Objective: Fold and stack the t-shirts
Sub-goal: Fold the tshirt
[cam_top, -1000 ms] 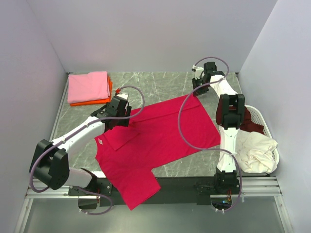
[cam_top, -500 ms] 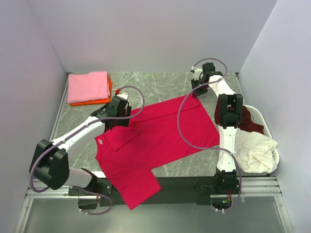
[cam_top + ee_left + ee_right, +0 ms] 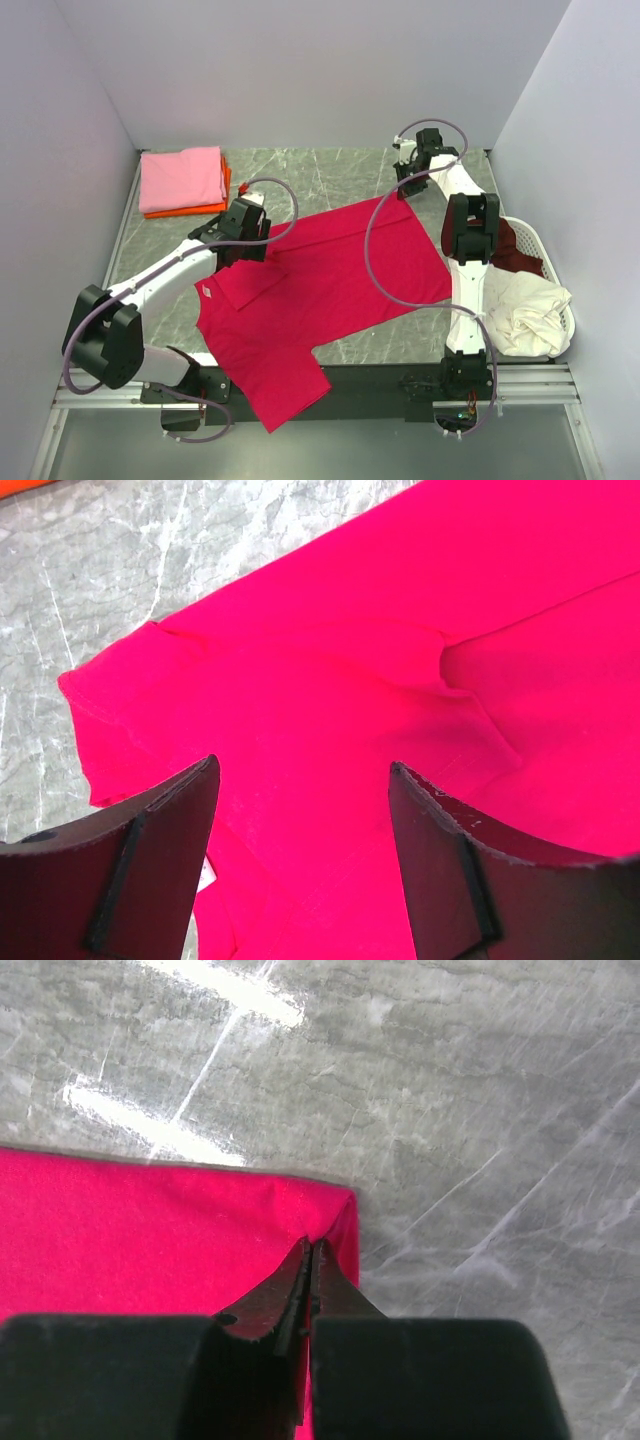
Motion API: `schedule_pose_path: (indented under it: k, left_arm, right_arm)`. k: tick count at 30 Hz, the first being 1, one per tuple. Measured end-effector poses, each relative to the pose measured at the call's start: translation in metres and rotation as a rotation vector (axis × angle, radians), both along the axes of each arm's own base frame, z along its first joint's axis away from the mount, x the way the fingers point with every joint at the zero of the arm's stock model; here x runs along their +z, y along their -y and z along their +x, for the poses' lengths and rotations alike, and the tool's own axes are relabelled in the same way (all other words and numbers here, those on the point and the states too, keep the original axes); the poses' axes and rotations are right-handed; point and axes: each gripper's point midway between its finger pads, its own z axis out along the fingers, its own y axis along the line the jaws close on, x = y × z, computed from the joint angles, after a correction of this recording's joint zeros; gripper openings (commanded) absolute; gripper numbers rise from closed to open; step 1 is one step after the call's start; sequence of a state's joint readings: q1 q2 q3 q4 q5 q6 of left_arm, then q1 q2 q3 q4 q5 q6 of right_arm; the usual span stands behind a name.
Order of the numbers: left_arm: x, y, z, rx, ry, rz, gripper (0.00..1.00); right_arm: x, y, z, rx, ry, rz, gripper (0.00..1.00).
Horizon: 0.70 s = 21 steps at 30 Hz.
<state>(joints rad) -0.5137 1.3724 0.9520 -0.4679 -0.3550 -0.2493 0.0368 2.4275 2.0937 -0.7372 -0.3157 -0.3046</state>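
Note:
A crimson red t-shirt (image 3: 330, 275) lies spread across the table, one sleeve hanging over the near edge. Its left sleeve is folded in over the body near the white neck label (image 3: 207, 291). My left gripper (image 3: 243, 250) is open just above that folded sleeve (image 3: 300, 730), holding nothing. My right gripper (image 3: 408, 192) is shut on the shirt's far right hem corner (image 3: 335, 1210) at the table surface. A folded pink t-shirt (image 3: 182, 178) lies on a folded orange one (image 3: 185, 209) at the far left.
A white oval basket (image 3: 540, 240) at the right edge holds a crumpled cream shirt (image 3: 528, 310) and a maroon one (image 3: 512, 255). Grey marble table (image 3: 330, 175) shows behind the red shirt. Walls close in the left, back and right.

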Motion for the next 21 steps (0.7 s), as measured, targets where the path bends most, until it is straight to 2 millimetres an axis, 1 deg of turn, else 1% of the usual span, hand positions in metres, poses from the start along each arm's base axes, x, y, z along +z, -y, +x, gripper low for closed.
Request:
schedule_pose_path:
  k: [8,16,21]
  left_arm:
    - [-0.012,0.0,0.0,-0.001,-0.034,0.017,0.73]
    - [-0.014,0.0,0.0,-0.001,-0.039,0.02,0.73]
    - [-0.017,0.0,-0.001,-0.001,-0.047,0.024,0.73]
  right_arm:
    - [0.002,-0.002,0.004,-0.023,0.013,0.005,0.0]
    - [0.006,-0.009,0.019,-0.045,0.073,0.015,0.0]
    - [0.009,-0.011,0.028,-0.069,0.105,0.009,0.0]
